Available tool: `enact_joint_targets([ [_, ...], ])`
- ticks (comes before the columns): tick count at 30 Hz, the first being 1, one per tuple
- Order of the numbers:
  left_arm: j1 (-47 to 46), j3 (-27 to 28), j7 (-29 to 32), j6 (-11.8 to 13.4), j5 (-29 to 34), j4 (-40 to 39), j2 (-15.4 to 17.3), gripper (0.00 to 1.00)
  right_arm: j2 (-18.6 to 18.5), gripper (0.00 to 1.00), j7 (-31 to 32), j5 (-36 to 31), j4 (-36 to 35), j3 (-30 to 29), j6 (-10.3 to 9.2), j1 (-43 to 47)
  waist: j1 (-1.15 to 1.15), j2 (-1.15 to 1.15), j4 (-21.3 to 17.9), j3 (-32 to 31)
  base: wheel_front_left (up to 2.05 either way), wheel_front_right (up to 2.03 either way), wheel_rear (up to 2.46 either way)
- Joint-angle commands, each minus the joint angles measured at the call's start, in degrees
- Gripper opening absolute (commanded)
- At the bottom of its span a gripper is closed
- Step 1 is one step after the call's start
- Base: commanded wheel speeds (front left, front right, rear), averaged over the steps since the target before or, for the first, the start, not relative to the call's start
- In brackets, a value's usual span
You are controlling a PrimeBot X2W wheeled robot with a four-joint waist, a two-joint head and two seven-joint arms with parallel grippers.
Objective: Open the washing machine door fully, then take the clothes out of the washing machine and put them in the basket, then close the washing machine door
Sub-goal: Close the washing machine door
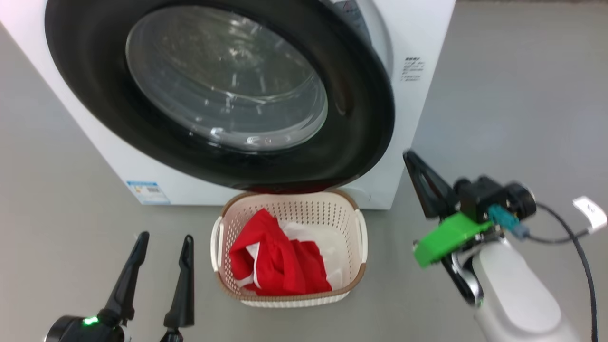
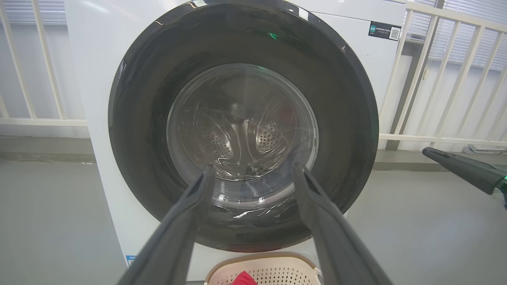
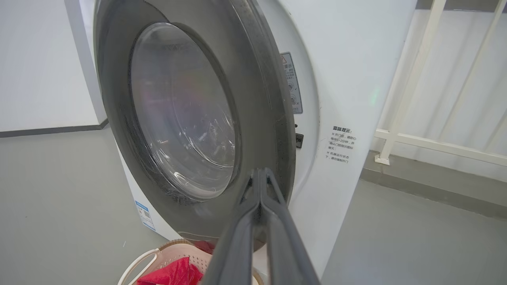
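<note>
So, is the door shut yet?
Ajar: the washing machine door stands off the washing machine, its warning label exposed behind the door's edge.

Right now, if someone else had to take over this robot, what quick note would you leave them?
The left tool is open and empty, low to the left of the basket.
The right tool is shut on nothing, its tips by the right rim of the washing machine door; contact is unclear.
The clothes lie in the basket, which stands on the floor before the washing machine.
Done: clothes are out and in the basket.
Left: the door is nearly shut but stands ajar on its right side; push it home, probably with the right tool.
</note>
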Motion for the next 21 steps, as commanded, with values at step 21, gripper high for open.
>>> enact_joint_targets([
  [21,-10.19,0.51,-0.46,-3.06,-0.76,-2.66,-2.90,1.00,-2.35,0.00,-0.36,1.55,9.15,1.90,0.28,-23.52,0.00,0.00,6.99,15.44,0.00,0.00,0.00],
])
